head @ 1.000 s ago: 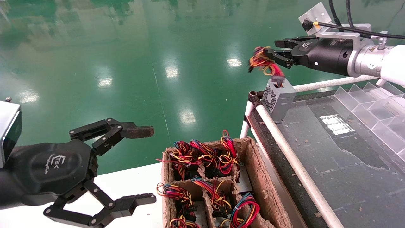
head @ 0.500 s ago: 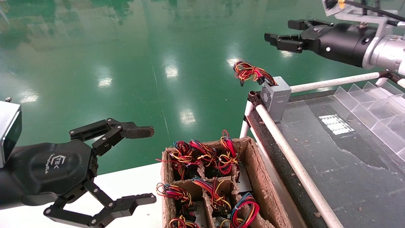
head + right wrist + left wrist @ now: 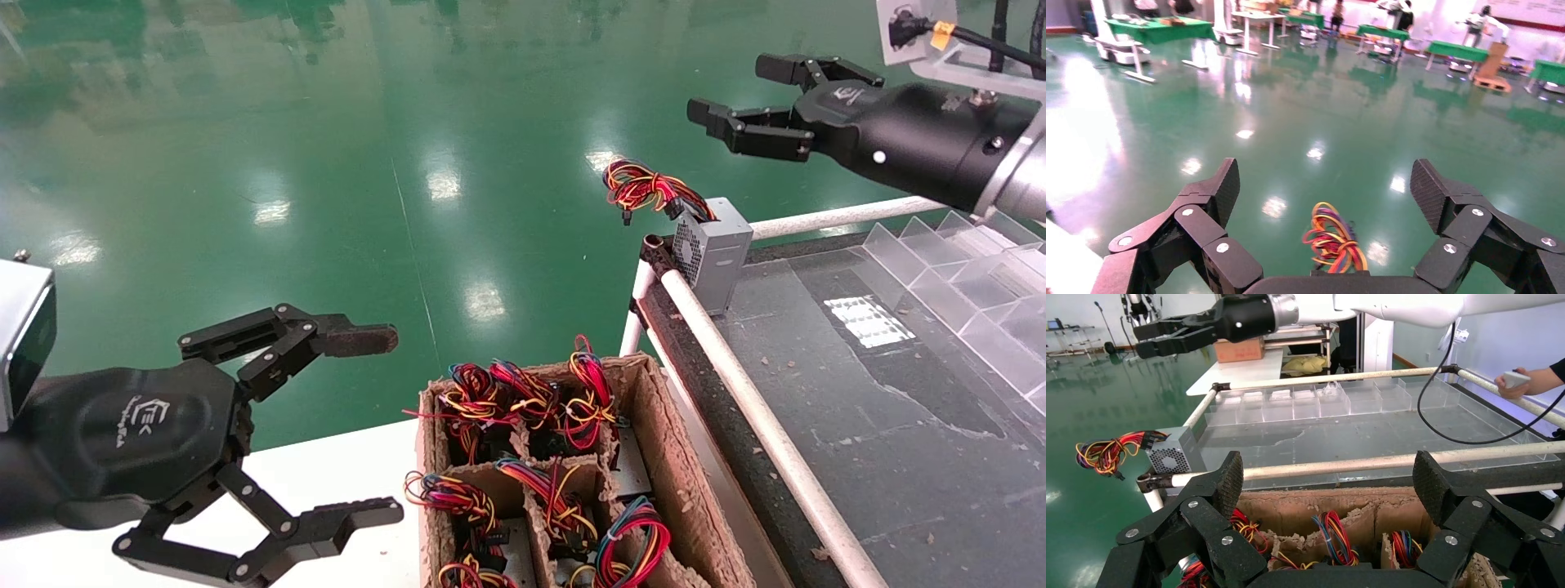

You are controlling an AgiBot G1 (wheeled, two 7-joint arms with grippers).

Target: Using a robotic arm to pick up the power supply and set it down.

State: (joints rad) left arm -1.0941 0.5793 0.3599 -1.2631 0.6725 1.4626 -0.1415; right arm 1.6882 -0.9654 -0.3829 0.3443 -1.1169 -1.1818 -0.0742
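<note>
The power supply [image 3: 712, 251], a small silver-grey box with a vent grille, stands on the far left corner of the dark belt surface [image 3: 882, 408]. Its red, yellow and black wire bundle [image 3: 645, 186] hangs out past the frame rail; the bundle also shows in the right wrist view [image 3: 1333, 240] and the box in the left wrist view [image 3: 1168, 456]. My right gripper [image 3: 739, 98] hovers open above and slightly right of the box, holding nothing. My left gripper [image 3: 376, 425] stays open at the lower left, beside the cardboard box [image 3: 678, 457].
The cardboard box's cells hold several more wire bundles [image 3: 523, 400]. White tube rails [image 3: 760, 425] edge the belt surface. Clear plastic dividers [image 3: 964, 278] line its right side. A white table top [image 3: 327, 474] lies under my left gripper. Green floor lies beyond.
My right gripper let go of the wire bundle and rose up and back to the right; the power supply settled upright on the belt corner. The left arm has not moved.
</note>
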